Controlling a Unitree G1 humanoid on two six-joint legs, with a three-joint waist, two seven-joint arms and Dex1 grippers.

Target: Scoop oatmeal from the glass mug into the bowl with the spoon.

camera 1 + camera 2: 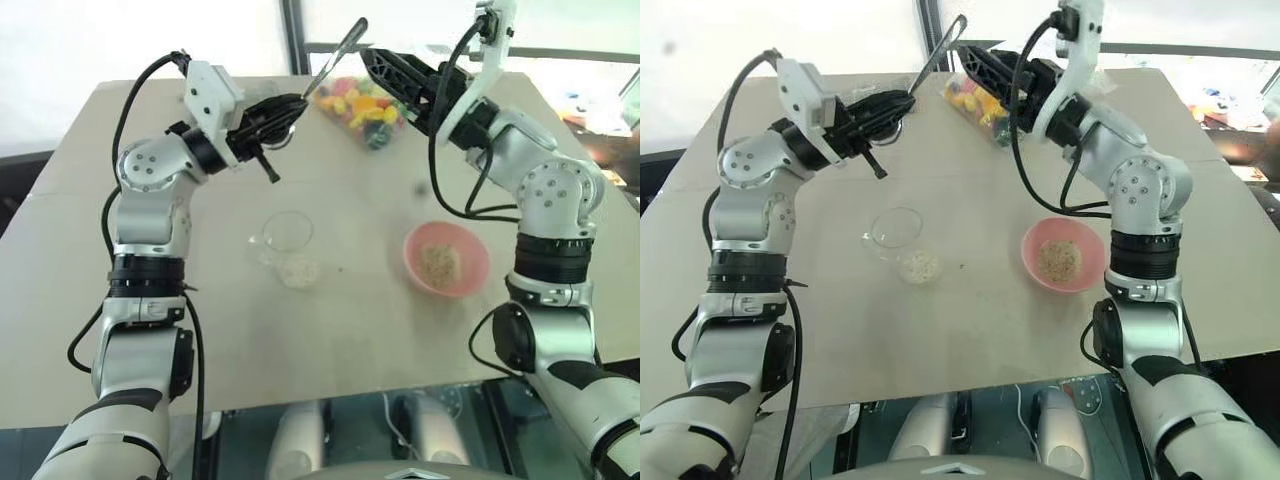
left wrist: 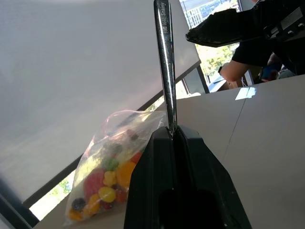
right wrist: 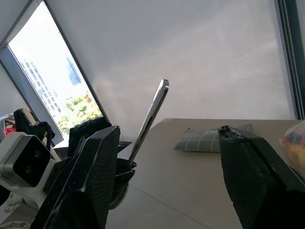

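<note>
Now my left pincer (image 1: pixel 290 108) grips the spoon (image 1: pixel 338 58), handle slanting up toward my wide-open right pincer (image 1: pixel 375 62) just beside its tip.

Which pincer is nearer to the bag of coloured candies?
The right. The right pincer hangs open high over the table, in front of the bag of coloured candies, overlapping it in the head views. The left pincer, shut on the spoon, is beside the bag.
</note>
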